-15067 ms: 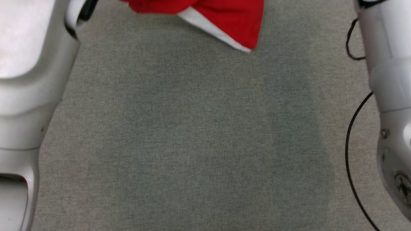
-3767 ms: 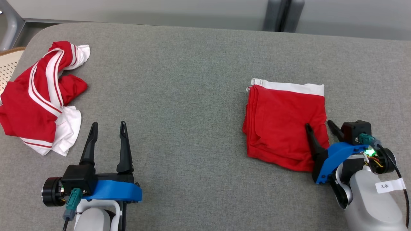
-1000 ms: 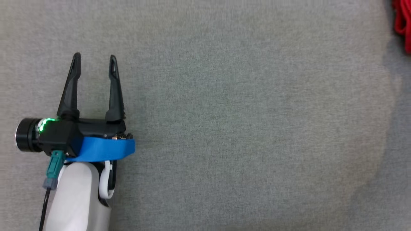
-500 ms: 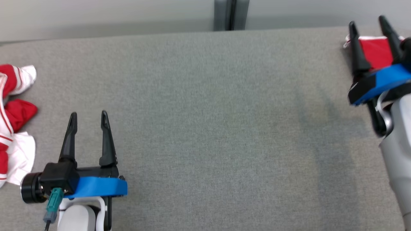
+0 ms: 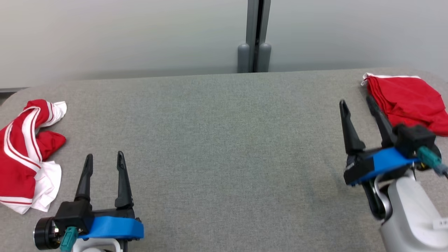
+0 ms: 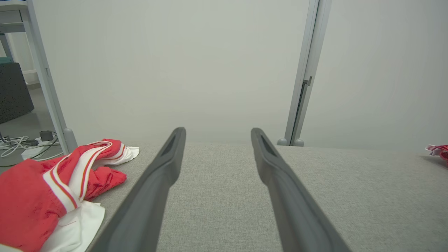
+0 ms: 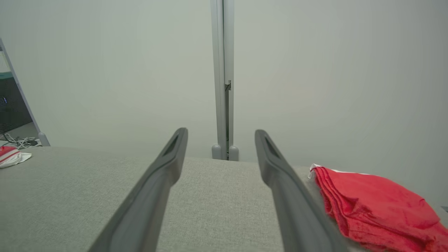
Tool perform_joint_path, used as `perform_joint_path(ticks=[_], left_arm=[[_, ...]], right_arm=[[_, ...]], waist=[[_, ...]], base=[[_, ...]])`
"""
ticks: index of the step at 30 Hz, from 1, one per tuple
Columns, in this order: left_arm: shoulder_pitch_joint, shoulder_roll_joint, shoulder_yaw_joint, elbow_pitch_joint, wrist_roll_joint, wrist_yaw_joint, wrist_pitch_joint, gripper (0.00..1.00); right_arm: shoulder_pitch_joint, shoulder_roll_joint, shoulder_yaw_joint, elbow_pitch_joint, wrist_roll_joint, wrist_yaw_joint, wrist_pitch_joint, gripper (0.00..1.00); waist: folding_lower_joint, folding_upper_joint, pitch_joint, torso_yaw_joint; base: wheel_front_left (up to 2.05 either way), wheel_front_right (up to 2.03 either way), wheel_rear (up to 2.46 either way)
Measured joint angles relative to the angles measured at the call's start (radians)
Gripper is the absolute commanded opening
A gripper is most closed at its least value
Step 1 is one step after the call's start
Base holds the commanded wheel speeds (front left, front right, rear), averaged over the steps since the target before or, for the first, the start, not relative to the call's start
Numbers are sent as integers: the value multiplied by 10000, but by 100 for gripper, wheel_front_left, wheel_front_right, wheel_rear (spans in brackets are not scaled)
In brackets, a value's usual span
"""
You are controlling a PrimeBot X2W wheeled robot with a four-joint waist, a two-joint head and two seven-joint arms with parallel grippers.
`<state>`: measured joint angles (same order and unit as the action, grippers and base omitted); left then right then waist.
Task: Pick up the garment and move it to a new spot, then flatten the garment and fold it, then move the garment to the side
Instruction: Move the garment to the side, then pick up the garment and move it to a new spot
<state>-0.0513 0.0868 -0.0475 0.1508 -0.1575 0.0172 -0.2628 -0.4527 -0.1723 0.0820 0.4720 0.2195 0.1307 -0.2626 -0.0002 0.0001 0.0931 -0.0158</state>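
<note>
Padded grey table (image 5: 224,147) with both arms poised above it. The left gripper (image 5: 105,154) and the right gripper (image 5: 356,100) each stand with fingers spread wide, holding nothing. The folded garment (image 5: 407,101) lies at the table's far right edge, just beside the right gripper; that cycle appears complete. The likely step is a pick of the crumpled garment (image 5: 24,154) at the left edge: approach low, pinch a single outer layer near a hem rather than the bunched middle, and lift it clear before carrying it to the open centre. Count: two garments, two grippers, one table.
</note>
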Motion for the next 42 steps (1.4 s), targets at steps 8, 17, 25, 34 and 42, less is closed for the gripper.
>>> perform_joint_path(ticks=[8,17,25,34,42], left_arm=[[237,-36,-52,100,-46,8,0,100],[267,-12,-159,228,-71,8,0,100],[265,2,-276,430,-100,10,-2,100],[265,46,-320,504,-144,56,0,100],[208,134,-334,573,-196,104,0,100]], right_arm=[[2073,537,-869,-2224,-343,0,616,100],[3715,1112,-1254,-4209,-993,0,1496,100],[4245,1197,-1421,-4406,-963,0,1661,100],[4349,1202,-1521,-4335,-826,0,1703,100],[4354,1208,-1415,-4178,-761,0,1703,100]], waist=[[1,0,-257,129],[2,0,-308,292],[1,0,-347,366],[3,0,-410,420],[3,0,-409,713]], base=[[0,0,0],[0,0,0],[0,0,0],[0,0,0],[0,0,0]])
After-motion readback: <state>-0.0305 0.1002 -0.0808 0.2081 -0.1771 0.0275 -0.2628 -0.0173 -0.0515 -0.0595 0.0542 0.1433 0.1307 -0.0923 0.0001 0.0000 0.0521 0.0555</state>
